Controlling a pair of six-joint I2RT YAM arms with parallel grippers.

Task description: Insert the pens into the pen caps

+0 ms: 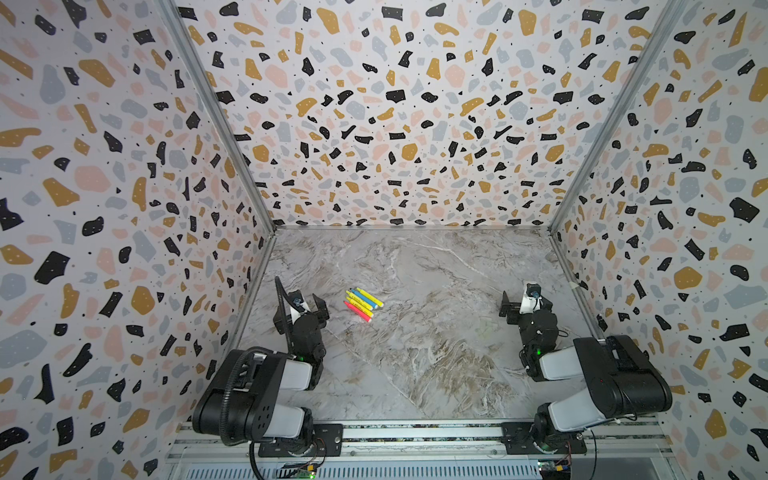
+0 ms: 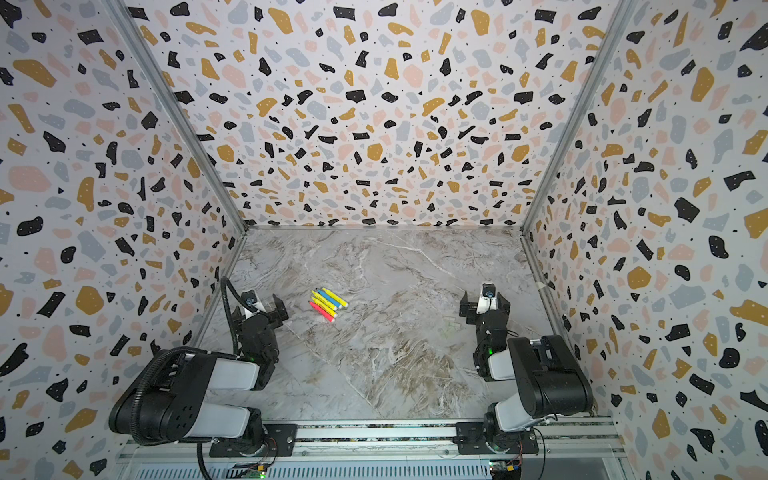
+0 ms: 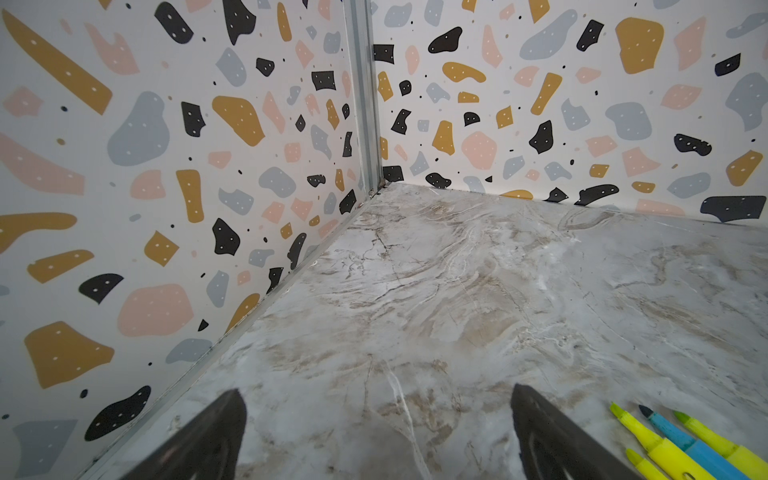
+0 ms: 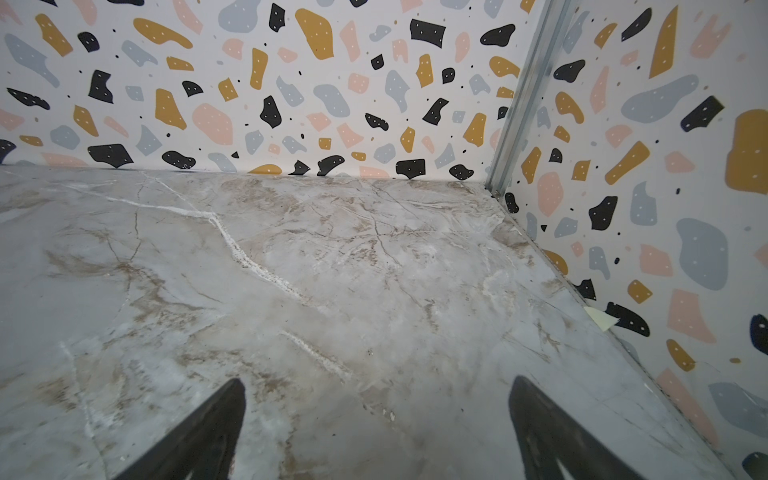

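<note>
Basically looks pre-grasp, with left gripper (image 3: 378,390) and right gripper (image 4: 377,380) spread empty; needs singling one of bunched pens (image 1: 363,303) next.

You have a grey marble-patterned table (image 1: 415,357) in front of you, veined in white and brown. Three walls printed with black, ochre, pink and grey blotches rise from its edges: the back wall (image 1: 399,124), the left wall (image 1: 104,208) and the right wall (image 1: 685,199). A metal left post (image 1: 216,116) and right post (image 1: 602,124) climb from the table's far corners. A pale scrap of tape (image 4: 598,319) sticks to the right wall just above the table's edge. Along the table's near edge you see a metal rail (image 1: 415,434), with a slotted grille (image 1: 374,473) on its outer side.
</note>
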